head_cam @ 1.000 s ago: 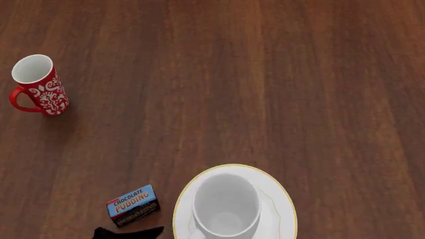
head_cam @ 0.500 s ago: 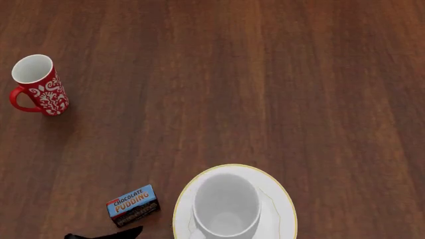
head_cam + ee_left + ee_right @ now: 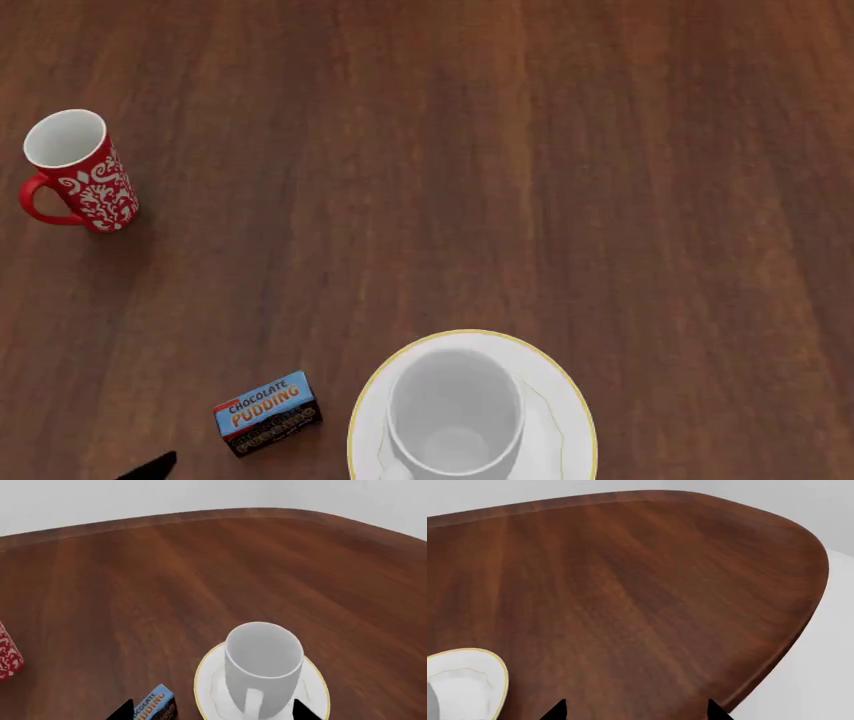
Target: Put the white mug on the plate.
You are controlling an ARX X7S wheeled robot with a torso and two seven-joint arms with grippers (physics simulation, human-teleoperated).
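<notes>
Dark wood table point(image 3: 561, 160): plate point(image 3: 567, 400) w/ white mug point(image 3: 454, 415), red mug point(image 3: 80, 170), pudding box point(image 3: 266, 413).

Plate point(image 3: 567, 420): near rim cut by head view's lower edge; in right wrist view only a sliver shows.
Mug point(image 3: 454, 412): handle cut off in head view.
Red mug point(image 3: 8, 656): mostly out of left wrist view.
Pudding box point(image 3: 155, 707): lower part cropped, lettering partly lost.
Left gripper point(image 3: 210, 711): fingertips only.
Right gripper point(image 3: 635, 711): fingertips only.
</notes>
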